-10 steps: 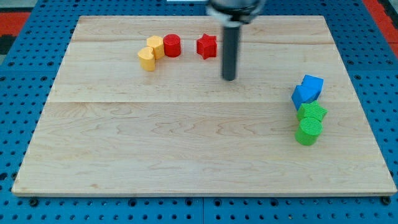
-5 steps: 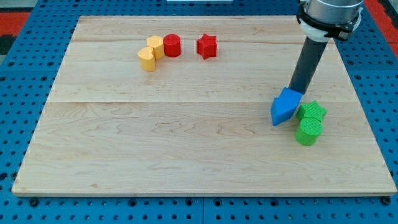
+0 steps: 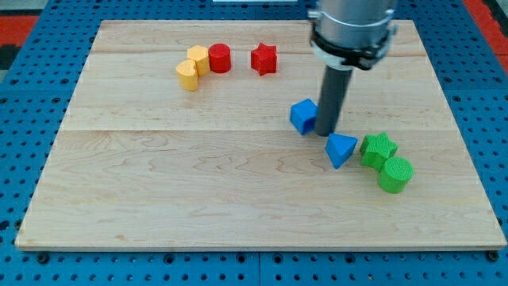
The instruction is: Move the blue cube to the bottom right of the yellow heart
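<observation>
wooden desk [image 3: 159, 191] seen from above, resting on a blue perforated base [image 3: 16, 127]. my tip [image 3: 326, 132] touches the right side of the blue cube [image 3: 302, 116], which lies right of the desk's centre. just below and right of my tip lies a blue triangular block [image 3: 340, 148], apart from the cube. to its right sit a green star [image 3: 378, 149] and, touching it at lower right, a green cylinder [image 3: 395, 175]. near the view's top left, the yellow heart [image 3: 186, 75] touches a yellow hexagonal block [image 3: 198, 59], with a red cylinder [image 3: 220, 58] just beside it. a red star [image 3: 263, 59] stands apart, further right.
</observation>
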`<state>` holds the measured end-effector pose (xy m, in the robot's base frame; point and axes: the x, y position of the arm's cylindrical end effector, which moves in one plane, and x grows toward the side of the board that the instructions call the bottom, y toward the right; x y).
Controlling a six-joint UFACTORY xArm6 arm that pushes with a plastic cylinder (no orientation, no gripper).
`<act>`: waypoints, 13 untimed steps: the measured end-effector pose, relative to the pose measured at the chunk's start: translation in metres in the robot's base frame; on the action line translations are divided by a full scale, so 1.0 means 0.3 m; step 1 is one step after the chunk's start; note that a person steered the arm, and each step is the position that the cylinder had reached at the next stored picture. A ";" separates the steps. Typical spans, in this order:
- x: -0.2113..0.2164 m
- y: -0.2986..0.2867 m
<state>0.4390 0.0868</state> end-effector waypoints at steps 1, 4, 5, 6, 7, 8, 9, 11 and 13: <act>-0.051 -0.004; -0.093 -0.301; -0.101 -0.223; -0.117 -0.154; -0.149 -0.255; -0.145 -0.308; -0.167 -0.222; -0.214 -0.411; -0.184 -0.444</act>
